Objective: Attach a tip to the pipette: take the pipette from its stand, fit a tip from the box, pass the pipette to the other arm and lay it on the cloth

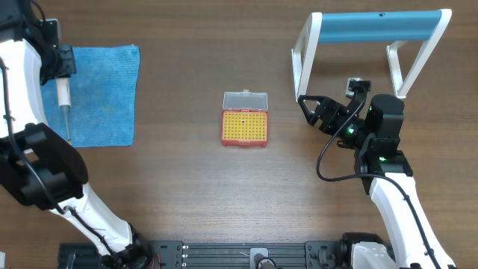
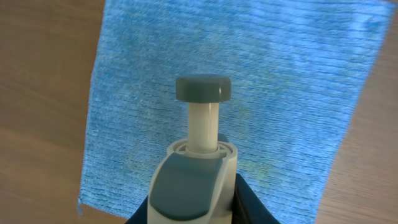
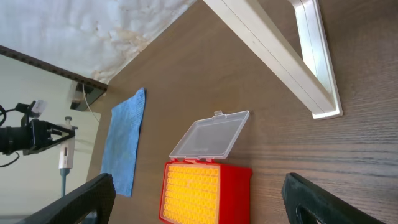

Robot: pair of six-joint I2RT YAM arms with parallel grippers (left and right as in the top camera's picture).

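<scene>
Brown wood-grain table [image 1: 187, 194], pale wall [image 3: 62, 25] (blotchy)

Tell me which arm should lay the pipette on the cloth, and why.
Left. The left gripper holds the pipette over the blue cloth. The right gripper sits by the stand, jaws open and empty, beyond the tip box.

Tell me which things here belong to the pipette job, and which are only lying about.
Belong to the job:
- pipette, held by the left gripper above the cloth
- tip box, lid open
- stand
- right gripper, open and holding nothing

Not part of it:
- table, only the work surface
- black rail by the arm bases
</scene>
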